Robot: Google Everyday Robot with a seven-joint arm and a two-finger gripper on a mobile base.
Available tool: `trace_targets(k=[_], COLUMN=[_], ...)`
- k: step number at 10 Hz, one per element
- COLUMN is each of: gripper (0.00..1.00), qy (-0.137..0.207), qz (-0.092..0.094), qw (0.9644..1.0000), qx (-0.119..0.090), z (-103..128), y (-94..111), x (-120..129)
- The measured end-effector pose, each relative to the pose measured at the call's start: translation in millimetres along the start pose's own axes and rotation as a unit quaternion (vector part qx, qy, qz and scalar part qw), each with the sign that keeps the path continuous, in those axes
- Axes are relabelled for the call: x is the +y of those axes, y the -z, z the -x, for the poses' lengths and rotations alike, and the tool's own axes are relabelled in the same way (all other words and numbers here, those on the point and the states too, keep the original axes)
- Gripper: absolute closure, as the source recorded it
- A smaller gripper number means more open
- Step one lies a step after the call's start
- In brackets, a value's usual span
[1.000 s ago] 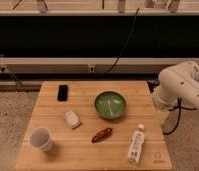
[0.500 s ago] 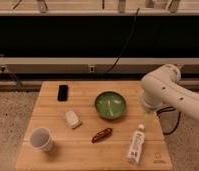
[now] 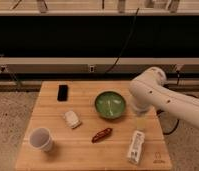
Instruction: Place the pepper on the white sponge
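Far left of the hand (image 3: 141,122) stand the white cup (image 3: 41,138) and black phone (image 3: 62,92). Closer lies the white sponge (image 3: 71,119), then the pepper (image 3: 101,134), untouched on the tabletop (image 3: 45,112). The arm (image 3: 153,92) has swung in beside the green bowl (image 3: 110,104), bringing the hand, open and empty, above the white bottle (image 3: 136,146). The grasp is yet to come.
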Motion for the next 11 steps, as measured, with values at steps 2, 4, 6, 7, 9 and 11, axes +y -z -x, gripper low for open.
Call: trace_targets(k=[2,4,6,7,9,11], gripper=[0.2,0.2,0.2,0.2,0.2,0.2], qy=[0.024,0.057,0.083,0.094,0.116,0.146], qz=[0.002,0.003,0.003,0.005,0.008,0.013], qw=[0.9997,0.9982,0.9963,0.9952,0.9925,0.9879], qx=[-0.005,-0.016,-0.024,-0.027,-0.037,-0.05], z=[9,32,44,47,61,79], y=[-3,-11,-19,-22,-32,-51], x=[2,0,-1,0,0,3])
